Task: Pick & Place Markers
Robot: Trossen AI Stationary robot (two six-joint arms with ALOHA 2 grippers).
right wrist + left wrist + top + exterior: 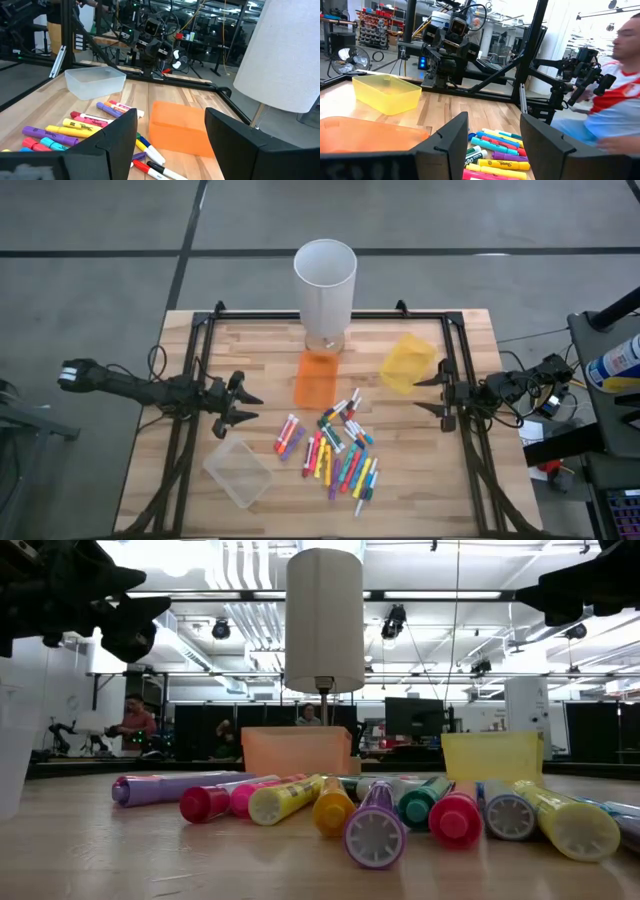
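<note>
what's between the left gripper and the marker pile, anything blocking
Nothing visible. The left gripper hangs open at the table's left side, and bare wood lies between it and the markers. The clear bin sits nearer the front edge, the orange bin farther back, both off that line.

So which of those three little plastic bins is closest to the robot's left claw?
The clear bin. It sits just below the open left gripper in the overhead view, while the orange bin and yellow bin lie farther off.
</note>
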